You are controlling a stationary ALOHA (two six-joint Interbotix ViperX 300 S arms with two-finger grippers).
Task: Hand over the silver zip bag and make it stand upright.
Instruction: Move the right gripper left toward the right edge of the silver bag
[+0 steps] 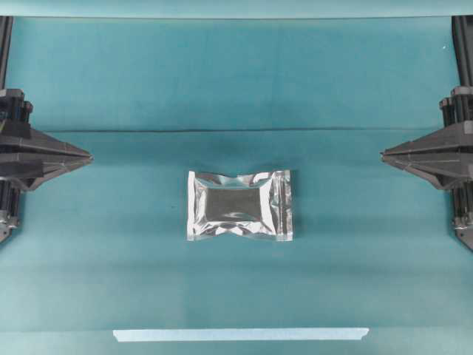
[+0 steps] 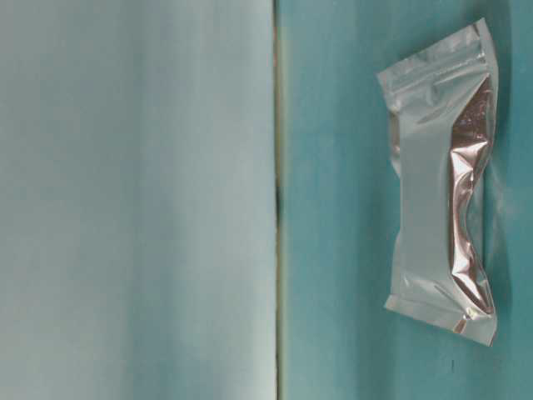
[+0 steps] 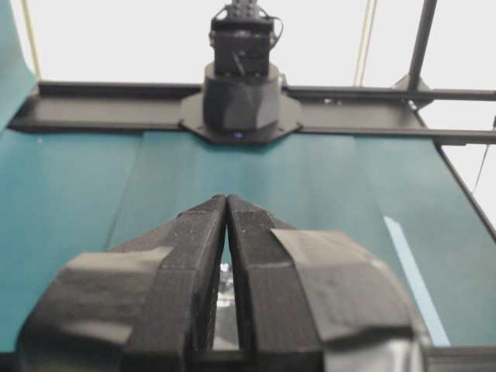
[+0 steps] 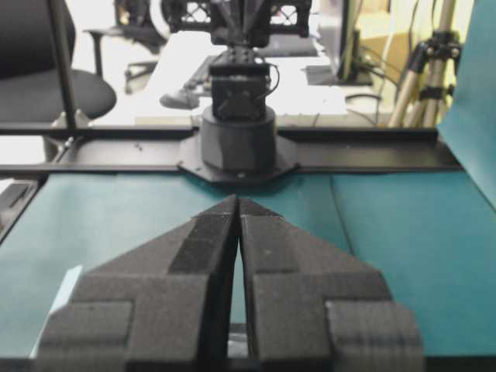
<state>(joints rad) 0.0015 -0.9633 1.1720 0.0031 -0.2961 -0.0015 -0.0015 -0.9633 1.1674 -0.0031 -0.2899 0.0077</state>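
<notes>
So the silver zip bag (image 1: 239,205) is lying flat on the teal surface (image 1: 222,81), roughly midway between the two sets of jaws and a bit nearer the front edge than either tip, well apart from both. It's crinkly foil with flat sealed edges and a dark reflective middle, long side running from one arm toward the other. The table-level view shows it (image 2: 441,179) from the side, puffed in the middle, with the zip strip at one end

The left gripper (image 1: 90,157) sits at the left edge of the overhead view with its pointed tip aimed across at the bag. From its own wrist camera the left jaws (image 3: 225,200) are pressed together at the tips, only a thin slit between the fingers, nothing pinched in them. You can catch a sliver of shiny foil through that slit, lower down in the view

The right gripper (image 1: 382,155) mirrors it on the other side, tip also pointing in toward the middle. Its wrist camera shows the jaws (image 4: 237,200) closed tip to tip too, and empty

There's also a pale tape strip (image 1: 240,334) on the surface along the front, on the far side of the bag from the line between the two tips, touching nothing
</notes>
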